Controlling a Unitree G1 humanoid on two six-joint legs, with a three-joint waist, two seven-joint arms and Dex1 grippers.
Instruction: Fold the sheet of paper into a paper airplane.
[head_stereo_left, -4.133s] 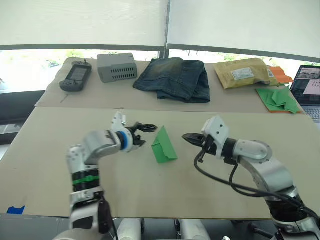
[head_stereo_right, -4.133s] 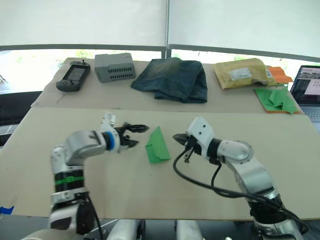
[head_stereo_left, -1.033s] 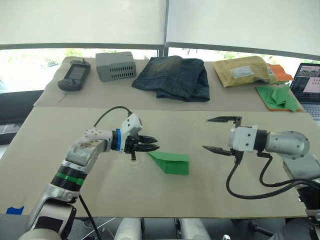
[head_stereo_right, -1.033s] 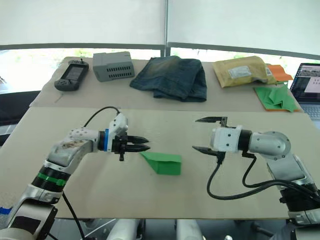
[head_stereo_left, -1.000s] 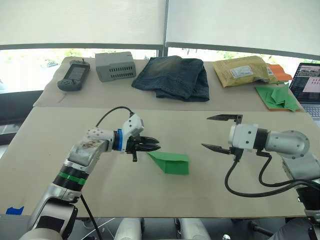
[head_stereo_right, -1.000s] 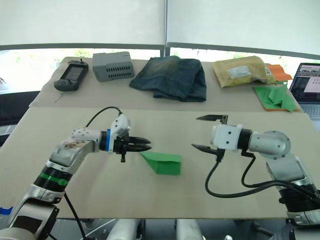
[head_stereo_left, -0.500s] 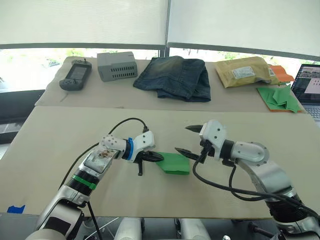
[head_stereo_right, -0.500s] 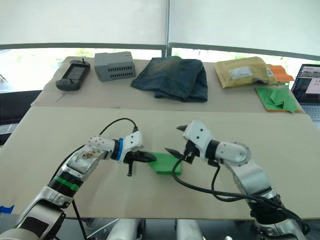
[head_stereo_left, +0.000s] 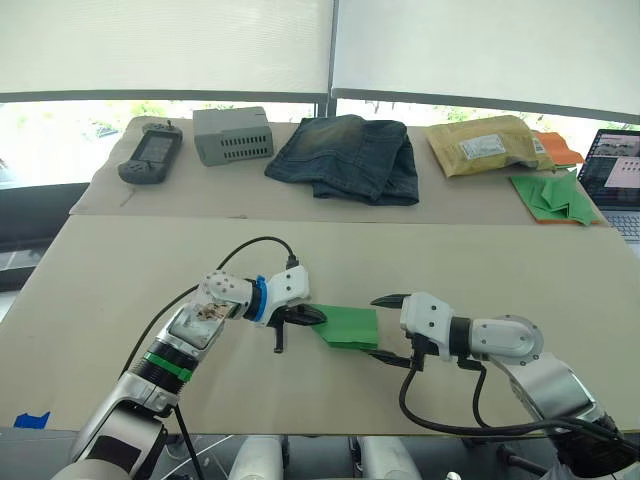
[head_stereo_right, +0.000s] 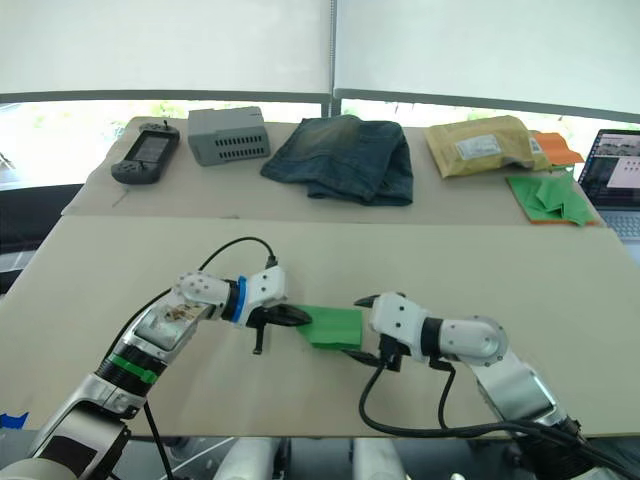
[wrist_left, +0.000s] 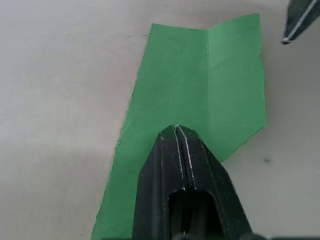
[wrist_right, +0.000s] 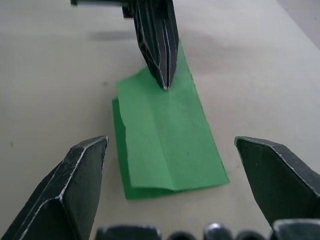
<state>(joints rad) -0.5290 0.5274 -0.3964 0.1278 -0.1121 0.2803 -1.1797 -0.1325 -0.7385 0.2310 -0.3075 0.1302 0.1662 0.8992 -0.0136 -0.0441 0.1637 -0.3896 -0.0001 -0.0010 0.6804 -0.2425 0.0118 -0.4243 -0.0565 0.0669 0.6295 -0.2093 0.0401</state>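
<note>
The sheet of paper (head_stereo_left: 352, 327), bright green and folded into a flat creased strip, lies on the near table in front of me. My left gripper (head_stereo_left: 312, 315) is shut, and its joined fingertips (wrist_left: 176, 131) press down on the paper's left end (wrist_left: 200, 85). My right gripper (head_stereo_left: 384, 328) is open at the paper's right end, one finger on the far side and one on the near side. In the right wrist view the paper (wrist_right: 160, 115) lies between and just beyond those two spread fingers, with the left gripper's tip (wrist_right: 162, 60) on its far end.
On the far table lie a handheld device (head_stereo_left: 150, 152), a grey box (head_stereo_left: 232, 133), folded jeans (head_stereo_left: 345, 155), a yellow-brown padded envelope (head_stereo_left: 485, 144) and a heap of green paper pieces (head_stereo_left: 555, 195). A laptop (head_stereo_left: 615, 175) stands at the right edge.
Both grippers have closed in on the paper. The left shut and set its tips on the left end. The right came down and nearer, and now straddles the right end.
</note>
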